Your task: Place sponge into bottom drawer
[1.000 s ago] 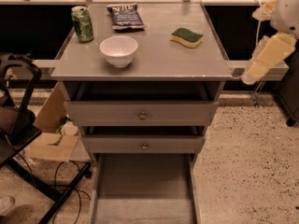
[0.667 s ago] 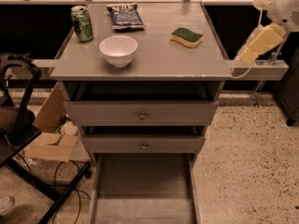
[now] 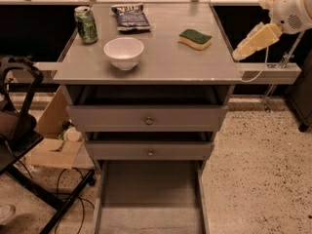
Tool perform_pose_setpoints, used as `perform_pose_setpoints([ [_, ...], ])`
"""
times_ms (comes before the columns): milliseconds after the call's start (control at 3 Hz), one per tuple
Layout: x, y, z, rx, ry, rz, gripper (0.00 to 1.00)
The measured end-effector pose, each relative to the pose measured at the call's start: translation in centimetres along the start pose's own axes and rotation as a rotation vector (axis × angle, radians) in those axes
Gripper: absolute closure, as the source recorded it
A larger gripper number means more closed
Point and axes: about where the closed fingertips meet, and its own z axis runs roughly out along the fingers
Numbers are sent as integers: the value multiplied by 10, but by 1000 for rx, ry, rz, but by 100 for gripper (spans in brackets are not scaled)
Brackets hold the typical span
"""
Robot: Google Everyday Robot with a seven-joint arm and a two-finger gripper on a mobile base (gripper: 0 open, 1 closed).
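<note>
The sponge [image 3: 195,39], yellow with a dark green top, lies on the grey cabinet top [image 3: 161,65] at the back right. The bottom drawer [image 3: 148,191] is pulled out at the foot of the cabinet, and its flat grey floor shows bare. My gripper [image 3: 239,53] hangs just off the right edge of the cabinet top, to the right of the sponge and a little nearer the front. It points down and to the left, apart from the sponge. It holds nothing that I can see.
A white bowl [image 3: 124,51], a green can [image 3: 86,25] and a dark blue snack bag [image 3: 130,17] stand on the cabinet top. Two upper drawers with round knobs [image 3: 148,121] sit slightly out. A black chair [image 3: 17,130] and a cardboard box [image 3: 51,147] stand at the left.
My gripper has moved left, from beside the cabinet's right side rail to just off the top's right edge, nearer the sponge. Nothing on the cabinet has moved.
</note>
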Motion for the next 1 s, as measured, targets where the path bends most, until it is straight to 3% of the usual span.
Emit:
perform_pose_setpoints([
  [333,-1,-7,21,-20,-17,23,0],
  [1000,-15,-44,137,-121,-115,119,0],
])
